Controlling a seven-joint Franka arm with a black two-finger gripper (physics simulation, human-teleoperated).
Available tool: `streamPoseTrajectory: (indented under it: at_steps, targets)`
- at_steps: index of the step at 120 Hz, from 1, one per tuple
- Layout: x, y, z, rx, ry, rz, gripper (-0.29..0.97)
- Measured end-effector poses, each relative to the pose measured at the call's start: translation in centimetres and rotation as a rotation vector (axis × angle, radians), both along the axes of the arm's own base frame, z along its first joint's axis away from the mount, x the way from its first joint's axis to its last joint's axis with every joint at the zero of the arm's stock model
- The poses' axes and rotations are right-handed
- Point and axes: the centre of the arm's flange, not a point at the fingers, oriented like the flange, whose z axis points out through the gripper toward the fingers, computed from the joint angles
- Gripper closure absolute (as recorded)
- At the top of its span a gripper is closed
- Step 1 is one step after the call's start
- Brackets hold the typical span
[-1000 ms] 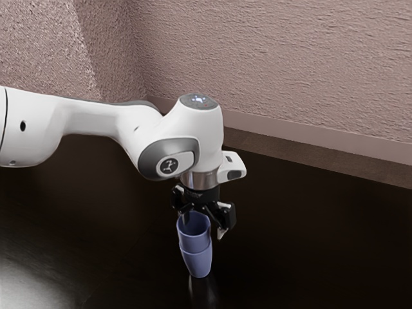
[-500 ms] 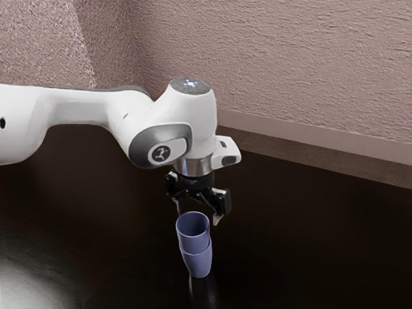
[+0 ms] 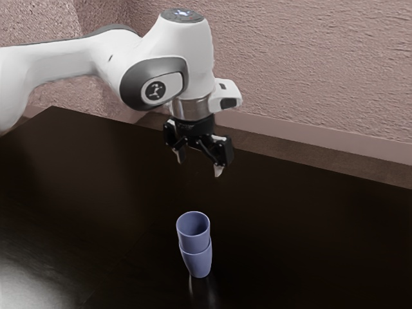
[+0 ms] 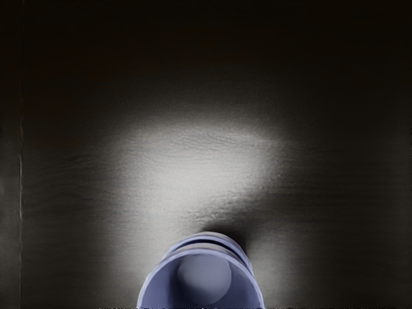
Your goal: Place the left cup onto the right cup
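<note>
Two blue cups stand nested on the dark table (image 3: 309,232): the upper cup (image 3: 193,228) sits upright inside the lower cup (image 3: 197,261). My gripper (image 3: 200,162) hangs open well above them, fingers spread with nothing between them. In the wrist view I look straight down into the upper cup (image 4: 203,277), with the rim of the lower cup (image 4: 237,248) showing just behind it.
The table's far edge meets a brown baseboard (image 3: 322,151) and a textured wall (image 3: 309,58) behind the arm. A bright glare lies on the table (image 4: 193,161) beyond the cups.
My gripper has let go of the upper cup and risen straight up, from rim height to well above the stack. The cups stayed nested and still.
</note>
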Motion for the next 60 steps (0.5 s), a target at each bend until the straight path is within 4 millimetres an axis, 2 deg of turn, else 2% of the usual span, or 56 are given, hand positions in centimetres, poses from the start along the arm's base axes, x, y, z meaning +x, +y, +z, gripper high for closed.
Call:
streamPoseTrajectory:
  at_steps: [26,38,49,60]
  targets:
    - [1.0,1.1,2.3,-0.002,0.015,-0.078,0.0]
    - [1.9,2.8,3.0,-0.006,0.021,-0.105,0.0]
    - [3.5,6.5,3.5,-0.018,0.024,-0.094,0.0]
    - [5.3,13.3,4.1,-0.024,0.023,-0.026,0.0]
